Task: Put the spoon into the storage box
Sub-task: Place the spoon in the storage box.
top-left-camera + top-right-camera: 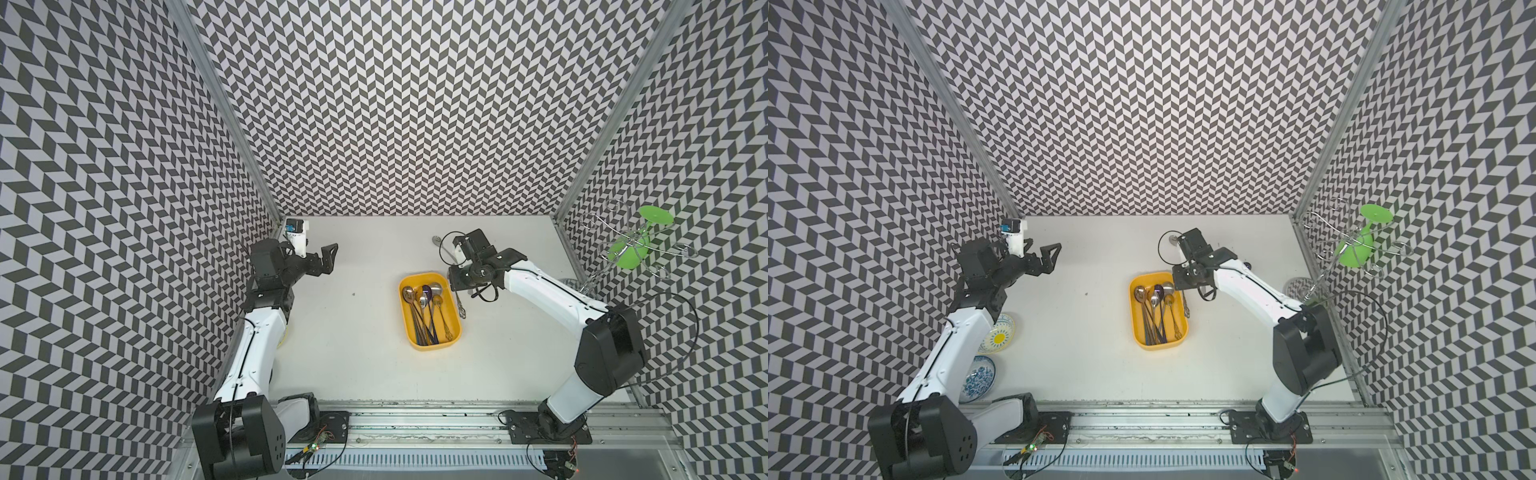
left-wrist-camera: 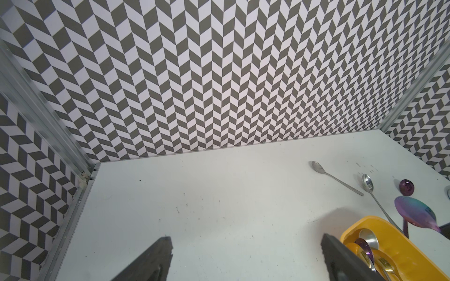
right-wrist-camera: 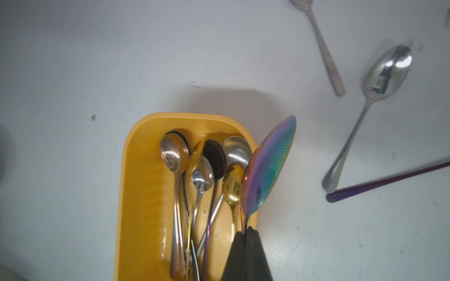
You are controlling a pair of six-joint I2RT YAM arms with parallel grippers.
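Carrying step: the right fingers point(image 3: 243, 255) are clenched on the neck of a broad, rainbow-sheened spoon point(image 3: 267, 165), its bowl poised over one long rim of the yellow storage box point(image 3: 136, 170). The left fingers point(image 2: 155, 258) stand released, well apart. The next move probably calls for a nudge inward, then letting go.

- Left gripper point(image 2: 246, 239): jaws spread wide, one tip overlapping the storage box point(image 2: 411, 253).
- Several spoons point(image 2: 369, 239) lie inside the storage box.
- Rainbow spoon point(image 2: 414, 214) just past its far corner.
- Beyond it on the worktop point(image 2: 219, 206): matte silver spoon point(image 2: 337, 179), shiny silver spoon point(image 2: 369, 185), purple spoon point(image 2: 406, 187).
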